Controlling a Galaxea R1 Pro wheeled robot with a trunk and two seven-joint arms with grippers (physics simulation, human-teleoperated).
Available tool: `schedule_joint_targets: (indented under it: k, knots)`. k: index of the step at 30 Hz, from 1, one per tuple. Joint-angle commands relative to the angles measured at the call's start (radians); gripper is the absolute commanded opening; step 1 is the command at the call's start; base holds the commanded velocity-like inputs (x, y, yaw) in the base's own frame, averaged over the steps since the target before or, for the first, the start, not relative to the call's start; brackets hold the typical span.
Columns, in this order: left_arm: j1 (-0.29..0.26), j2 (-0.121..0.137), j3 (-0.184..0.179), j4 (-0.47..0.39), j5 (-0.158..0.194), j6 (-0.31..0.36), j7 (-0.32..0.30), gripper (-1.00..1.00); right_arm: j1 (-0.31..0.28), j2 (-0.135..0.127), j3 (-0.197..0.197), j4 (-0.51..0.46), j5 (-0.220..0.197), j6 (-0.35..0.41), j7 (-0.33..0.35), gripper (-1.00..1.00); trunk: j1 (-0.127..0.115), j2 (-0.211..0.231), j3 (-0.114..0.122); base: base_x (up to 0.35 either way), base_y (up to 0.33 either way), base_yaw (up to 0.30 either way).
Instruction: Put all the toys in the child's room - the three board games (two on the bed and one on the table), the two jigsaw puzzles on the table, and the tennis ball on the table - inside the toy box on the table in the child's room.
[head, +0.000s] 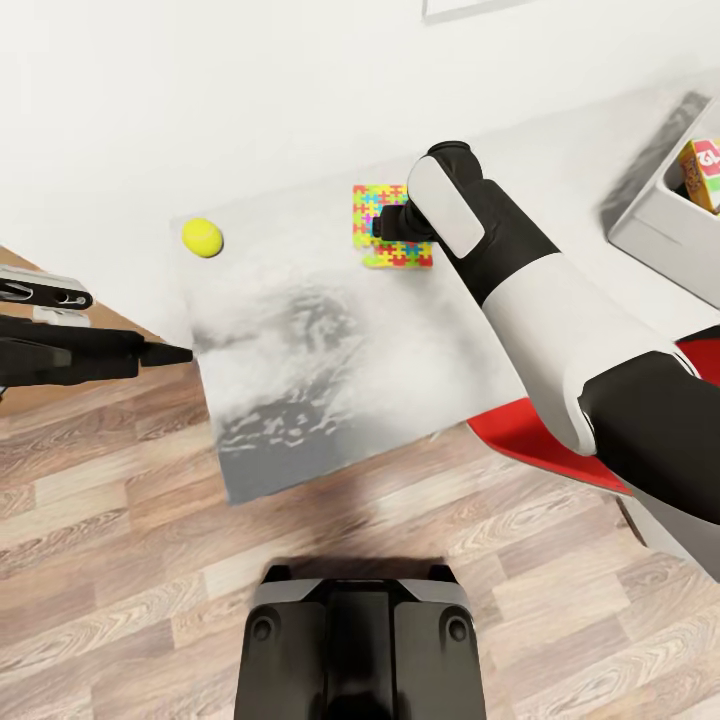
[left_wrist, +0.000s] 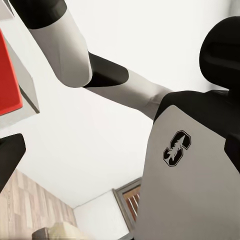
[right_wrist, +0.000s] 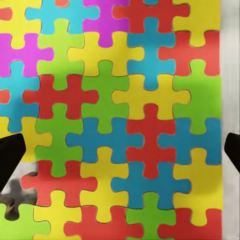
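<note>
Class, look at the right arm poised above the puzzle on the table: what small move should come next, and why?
Probably lower the right tool straight down and close on the puzzle. Its fingers are spread at either side of the wrist view, with the puzzle directly below, lying flat on the table.

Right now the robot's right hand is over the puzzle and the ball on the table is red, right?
Not quite. The tennis ball is yellow, as the head view shows. The rest holds: the right hand is over the jigsaw puzzle on the table.
</note>
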Motion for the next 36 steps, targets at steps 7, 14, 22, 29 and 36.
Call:
schedule_joint_targets:
  k: [7, 14, 22, 29, 36]
  knots:
    - [-0.002, 0.001, -0.004, 0.002, 0.001, 0.011, -0.005, 1.00, 0.000, 0.000, 0.004, 0.020, -0.043, -0.007, -0.008, 1.00, 0.001, -0.001, -0.001, -0.146, 0.172, 0.000]
    - [-0.002, 0.001, -0.004, 0.003, 0.001, 0.010, -0.005, 1.00, 0.000, 0.000, 0.004, 0.020, -0.043, -0.005, -0.007, 1.00, 0.001, -0.001, -0.001, -0.051, 0.021, 0.000]
    - [-0.002, 0.001, -0.003, 0.003, 0.001, 0.010, -0.005, 1.00, 0.000, 0.000, 0.004, 0.020, -0.043, -0.005, -0.007, 1.00, 0.001, -0.001, -0.001, -0.049, 0.001, 0.000]
    - [-0.002, 0.000, -0.003, 0.003, 0.001, 0.010, -0.005, 1.00, 0.000, 0.000, 0.004, 0.020, -0.043, -0.004, -0.007, 1.00, 0.001, -0.001, -0.001, -0.031, 0.006, 0.000]
    - [-0.002, 0.000, -0.004, 0.014, 0.001, 0.009, -0.005, 1.00, 0.000, 0.000, 0.004, 0.020, -0.043, -0.004, -0.007, 1.00, 0.001, -0.001, -0.001, -0.059, 0.027, 0.000]
